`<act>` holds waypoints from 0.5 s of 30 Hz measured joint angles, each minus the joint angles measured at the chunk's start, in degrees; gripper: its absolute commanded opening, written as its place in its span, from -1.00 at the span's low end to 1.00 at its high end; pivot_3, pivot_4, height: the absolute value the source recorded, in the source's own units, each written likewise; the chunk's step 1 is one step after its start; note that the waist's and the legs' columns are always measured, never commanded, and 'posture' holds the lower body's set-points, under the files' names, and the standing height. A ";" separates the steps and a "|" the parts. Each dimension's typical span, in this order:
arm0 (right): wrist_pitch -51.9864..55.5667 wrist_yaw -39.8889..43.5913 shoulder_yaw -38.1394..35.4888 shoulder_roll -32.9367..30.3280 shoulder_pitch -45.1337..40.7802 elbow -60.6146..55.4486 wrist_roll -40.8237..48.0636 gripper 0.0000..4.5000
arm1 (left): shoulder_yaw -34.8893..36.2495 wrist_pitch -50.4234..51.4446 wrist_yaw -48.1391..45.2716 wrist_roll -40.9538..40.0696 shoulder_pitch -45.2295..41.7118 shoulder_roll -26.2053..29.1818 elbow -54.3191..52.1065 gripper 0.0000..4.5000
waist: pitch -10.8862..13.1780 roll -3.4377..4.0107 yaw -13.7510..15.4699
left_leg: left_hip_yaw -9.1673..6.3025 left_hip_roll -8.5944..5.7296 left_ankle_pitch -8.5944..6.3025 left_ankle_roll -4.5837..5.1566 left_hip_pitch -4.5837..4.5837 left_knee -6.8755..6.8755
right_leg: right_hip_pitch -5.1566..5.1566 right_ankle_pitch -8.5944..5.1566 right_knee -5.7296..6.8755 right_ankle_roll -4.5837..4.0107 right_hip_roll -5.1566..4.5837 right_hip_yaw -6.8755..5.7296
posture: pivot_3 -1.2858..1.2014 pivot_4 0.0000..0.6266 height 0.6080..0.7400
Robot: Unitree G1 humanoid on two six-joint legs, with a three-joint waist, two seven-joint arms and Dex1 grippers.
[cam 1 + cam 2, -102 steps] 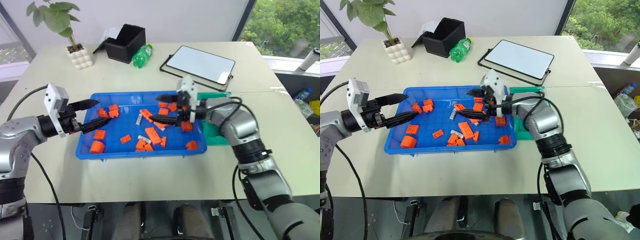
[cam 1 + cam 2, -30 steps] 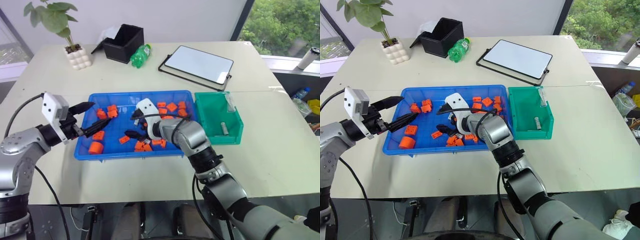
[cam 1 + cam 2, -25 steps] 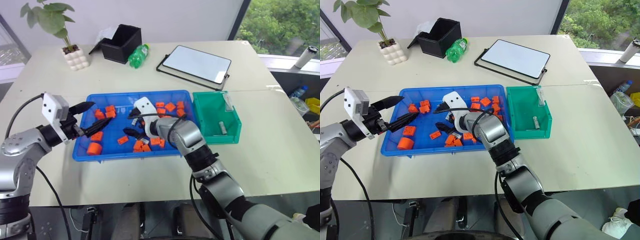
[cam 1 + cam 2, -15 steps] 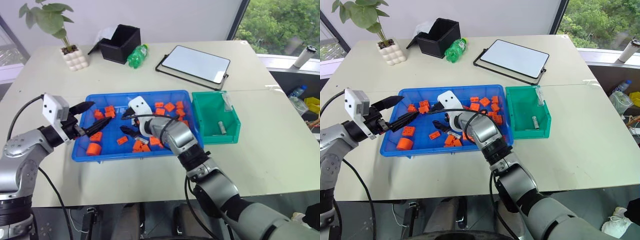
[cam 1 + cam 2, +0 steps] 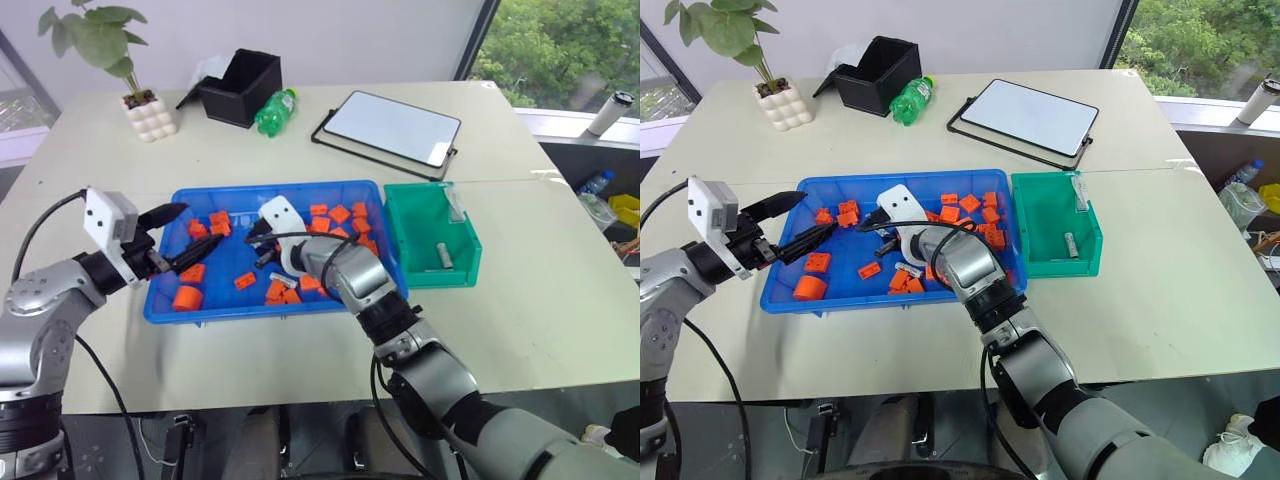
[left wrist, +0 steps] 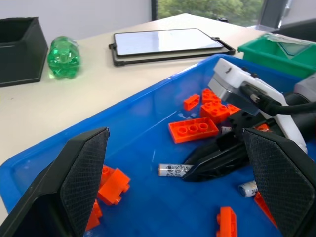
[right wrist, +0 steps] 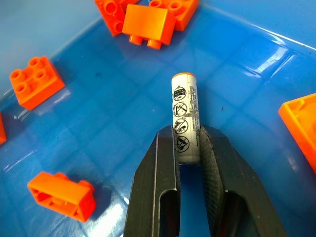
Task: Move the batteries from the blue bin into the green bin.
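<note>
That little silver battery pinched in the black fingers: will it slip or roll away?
The battery looks smooth and round, so it might roll on the glossy blue bin if dropped. The right gripper pinches only its end, so it may pivot. It seems rigid.

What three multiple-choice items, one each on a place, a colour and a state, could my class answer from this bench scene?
1. Where is the battery pinched by the right gripper? A in the blue bin B in the green bin C on the bare table
2. What colour are the blocks? A yellow B orange C white
3. How is the left gripper? A shut on a block B open C shut on a bottle

A: blue floor lies under it. B: every block is orange. B: its fingers stand apart, holding nothing.
</note>
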 measured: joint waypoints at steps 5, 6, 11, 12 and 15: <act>4.61 2.50 -2.73 -6.61 -4.10 -7.03 0.89 -0.98 | 0.04 0.13 -4.23 -0.44 0.23 2.81 0.95 1.00 | 0.02 0.03 0.11 | 0.00 -0.03 0.00 0.00 -0.09 0.00 | -0.08 0.00 -0.02 0.00 -0.06 0.00 | 0.03 -0.52 1.00; 6.35 3.14 -4.14 -8.29 -5.61 -9.54 1.68 -0.98 | -0.03 0.13 -5.11 -0.71 -0.55 2.99 1.89 1.00 | 0.03 0.04 0.12 | 0.00 -0.03 0.00 0.00 -0.10 -0.02 | -0.10 0.00 -0.01 0.00 -0.05 0.00 | 0.03 -0.52 1.00; 14.32 5.77 -9.85 -16.75 -10.58 -22.28 5.50 -0.98 | -0.82 -0.48 -8.52 -0.99 -6.40 3.26 7.80 1.00 | 0.02 0.01 0.23 | 0.00 -0.03 0.00 0.01 -0.10 -0.10 | -0.11 0.00 -0.04 0.00 -0.04 -0.01 | 0.03 -0.52 1.00; 15.73 6.27 -10.36 -18.33 -10.50 -23.97 5.90 -0.98 | -1.10 -0.60 -9.02 -0.96 -7.24 3.25 8.87 1.00 | 0.02 0.01 0.18 | 0.02 -0.03 -0.01 0.01 -0.10 -0.10 | -0.10 0.00 -0.09 0.00 -0.05 -0.01 | 0.03 -0.52 1.00; 21.07 7.49 -11.27 -24.21 -8.07 -30.06 7.56 -0.98 | -3.73 -1.60 -11.01 0.14 -10.41 2.58 12.30 1.00 | 0.02 0.01 0.23 | 0.05 -0.05 -0.01 0.02 -0.11 -0.10 | -0.08 0.00 -0.12 0.00 -0.05 0.00 | 0.03 -0.52 1.00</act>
